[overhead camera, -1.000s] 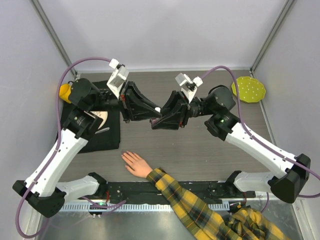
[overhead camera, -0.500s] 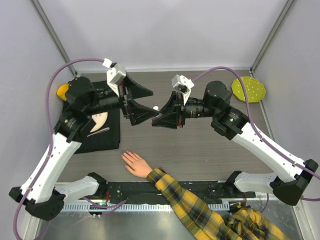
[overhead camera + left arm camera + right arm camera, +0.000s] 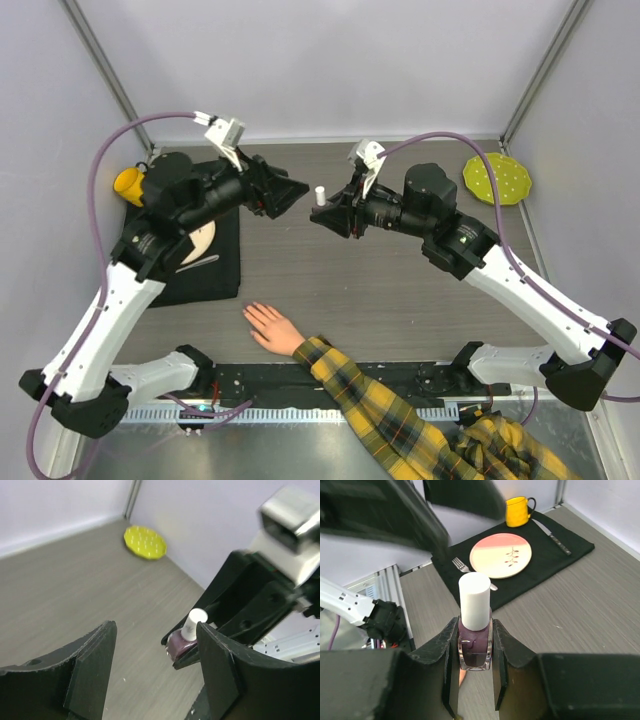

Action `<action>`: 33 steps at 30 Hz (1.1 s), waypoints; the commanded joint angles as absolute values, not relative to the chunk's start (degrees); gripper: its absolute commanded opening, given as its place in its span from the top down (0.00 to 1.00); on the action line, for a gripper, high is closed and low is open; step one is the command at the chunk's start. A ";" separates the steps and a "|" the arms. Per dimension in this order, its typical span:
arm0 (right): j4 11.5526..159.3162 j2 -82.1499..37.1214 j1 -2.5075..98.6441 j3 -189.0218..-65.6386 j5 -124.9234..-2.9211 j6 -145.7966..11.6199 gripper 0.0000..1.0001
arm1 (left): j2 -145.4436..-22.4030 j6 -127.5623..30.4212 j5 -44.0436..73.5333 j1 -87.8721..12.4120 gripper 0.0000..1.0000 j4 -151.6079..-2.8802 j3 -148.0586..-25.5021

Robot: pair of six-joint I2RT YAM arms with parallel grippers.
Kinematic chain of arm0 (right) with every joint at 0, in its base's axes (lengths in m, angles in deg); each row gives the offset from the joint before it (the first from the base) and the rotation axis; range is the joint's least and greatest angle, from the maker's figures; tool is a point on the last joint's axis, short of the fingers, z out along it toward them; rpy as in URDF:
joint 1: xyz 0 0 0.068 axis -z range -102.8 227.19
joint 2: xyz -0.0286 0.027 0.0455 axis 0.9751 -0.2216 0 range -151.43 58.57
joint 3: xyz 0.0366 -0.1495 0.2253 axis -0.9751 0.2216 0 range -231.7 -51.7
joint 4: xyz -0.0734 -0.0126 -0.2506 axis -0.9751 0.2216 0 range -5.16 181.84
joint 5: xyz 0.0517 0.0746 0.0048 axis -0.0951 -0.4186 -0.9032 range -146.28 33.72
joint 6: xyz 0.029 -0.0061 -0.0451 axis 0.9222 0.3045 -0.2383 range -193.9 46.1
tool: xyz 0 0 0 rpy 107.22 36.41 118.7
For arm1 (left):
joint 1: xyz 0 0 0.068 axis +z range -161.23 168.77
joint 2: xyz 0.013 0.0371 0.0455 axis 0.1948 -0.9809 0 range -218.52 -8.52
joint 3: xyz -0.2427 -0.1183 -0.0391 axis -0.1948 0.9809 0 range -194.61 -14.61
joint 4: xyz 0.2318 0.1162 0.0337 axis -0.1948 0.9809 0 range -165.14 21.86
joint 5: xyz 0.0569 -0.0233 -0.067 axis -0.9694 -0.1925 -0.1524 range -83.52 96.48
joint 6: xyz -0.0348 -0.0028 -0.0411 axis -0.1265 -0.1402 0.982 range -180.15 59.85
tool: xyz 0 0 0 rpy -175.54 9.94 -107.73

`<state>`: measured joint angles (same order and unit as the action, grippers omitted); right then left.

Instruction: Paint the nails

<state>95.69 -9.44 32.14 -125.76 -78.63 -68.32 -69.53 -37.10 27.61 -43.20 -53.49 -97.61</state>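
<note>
A small purple polish bottle with a white cap stands upright between my right gripper's fingers, which are shut on its glass sides. From above, the cap shows just past the right gripper, over the middle of the table. My left gripper is open and empty, a short way left of the bottle, with its fingers apart from it. The pale hand lies flat near the front edge with fingers spread, at the end of a plaid sleeve. Its nails are too small to make out.
A black mat at the left carries a pink-and-cream plate and cutlery. A yellow mug stands at the mat's far corner. A yellow-green dotted disc lies at the back right. Grey walls close in the table.
My left gripper, shut by the bottle's cap a second ago, has opened and drawn back left. The right gripper has swung the bottle toward the back; the cap stays on.
</note>
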 commanded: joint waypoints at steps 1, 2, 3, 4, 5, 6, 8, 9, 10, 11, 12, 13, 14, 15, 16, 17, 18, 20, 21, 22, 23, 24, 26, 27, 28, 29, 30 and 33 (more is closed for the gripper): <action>93.80 -9.37 31.84 -127.81 -74.56 -69.86 0.99 | -69.86 -34.57 23.55 -46.12 0.32 -57.11 -95.65; 93.89 -9.29 31.84 -127.72 -74.56 -69.86 0.99 | -69.95 -35.01 22.58 -47.95 0.33 -57.47 -95.65; 93.98 -9.37 31.84 -127.81 -74.39 -69.86 0.99 | -70.13 -35.54 21.52 -48.93 0.33 -57.47 -95.82; 93.89 -9.37 31.84 -127.72 -74.47 -69.77 0.99 | -70.30 -36.67 20.64 -49.81 0.33 -57.65 -96.08; 93.98 -9.37 31.84 -127.81 -74.47 -69.86 0.99 | -70.65 -37.21 19.15 -51.29 0.33 -57.65 -96.26; 93.98 -9.55 31.84 -127.81 -74.47 -69.86 0.99 | -70.92 -37.56 18.53 -52.00 0.33 -57.74 -96.35; 93.98 -9.64 31.84 -127.81 -74.48 -69.95 0.99 | -71.36 -38.44 17.56 -53.50 0.33 -57.65 -96.79; 93.98 -9.55 31.84 -127.90 -74.56 -69.95 0.99 | -71.88 -38.70 17.04 -53.94 0.33 -57.65 -96.88; 93.98 -9.46 31.84 -127.81 -74.65 -69.86 0.99 | -72.15 -38.97 16.07 -54.47 0.33 -57.30 -97.22; 93.81 -9.46 31.84 -127.81 -74.65 -69.86 0.99 | -72.50 -39.66 15.37 -55.43 0.33 -56.60 -97.49; 93.80 -9.37 31.84 -127.81 -74.74 -69.95 0.99 | -73.20 -40.11 14.40 -55.79 0.34 -56.07 -97.75; 93.80 -9.20 31.84 -127.72 -74.74 -69.77 0.99 | -73.64 -40.46 14.05 -56.23 0.40 -55.63 -98.45; 93.63 -9.02 31.84 -127.72 -74.65 -69.95 0.99 | -74.08 -41.07 13.87 -56.84 0.43 -54.67 -98.89; 93.63 -8.93 31.84 -127.72 -74.56 -69.95 0.99 | -74.61 -41.34 13.43 -57.02 0.45 -54.31 -99.25; 93.54 -8.85 31.84 -127.72 -74.39 -70.03 0.99 | -74.87 -41.60 13.17 -57.28 0.46 -53.96 -99.68; 93.54 -8.76 31.76 -127.72 -74.39 -69.95 0.99 | -75.05 -41.78 12.90 -57.46 0.47 -53.61 -99.78; 93.45 -8.76 31.76 -127.72 -74.39 -69.77 0.99 | -75.31 -42.13 12.90 -57.64 0.48 -53.26 -99.78; 93.02 -8.58 31.84 -127.72 -74.65 -69.69 0.99 | -75.66 -42.39 12.81 -57.81 0.53 -52.73 -99.95; 92.93 -8.41 31.84 -127.72 -74.74 -69.60 0.99 | -75.75 -42.57 12.81 -57.81 0.55 -52.38 -100.04; 92.84 -8.32 31.84 -127.55 -74.74 -69.51 0.99 | -75.93 -42.57 12.99 -57.90 0.59 -52.12 -100.13; 92.49 -8.32 31.84 -127.55 -74.74 -69.51 0.99 | -76.02 -42.57 12.99 -57.90 0.62 -51.85 -100.22; 92.49 -8.23 31.84 -127.46 -74.74 -69.33 0.99 | -76.10 -42.57 13.07 -57.81 0.73 -51.33 -100.30; 92.40 -8.23 31.93 -127.55 -74.83 -69.42 0.99 | -75.93 -42.66 14.39 -57.90 0.86 -51.15 -100.13; 92.40 -8.06 31.84 -127.63 -75.00 -69.33 0.99 | -75.93 -43.27 15.70 -57.90 0.92 -51.15 -99.87; 92.31 -7.97 31.84 -127.55 -75.52 -69.51 0.99 | -75.84 -43.97 17.45 -57.81 0.99 -50.97 -99.87; 92.14 -7.88 31.93 -127.55 -76.23 -69.68 0.99 | -75.67 -45.28 25.82 -57.73 1.00 -50.97 -100.04; 91.96 -7.53 31.84 -127.37 -80.41 -69.95 0.99 | -75.32 -46.95 32.69 -57.72 1.00 -51.32 -99.43; 90.30 -7.44 31.84 -126.58 -110.23 -70.75 0.99 | -72.25 -51.28 65.39 -56.68 1.00 -59.46 -94.36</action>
<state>97.31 -9.16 32.31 -125.74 -79.35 -69.63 -75.74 -46.00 23.78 -55.94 -52.44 -98.07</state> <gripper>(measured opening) 0.300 0.208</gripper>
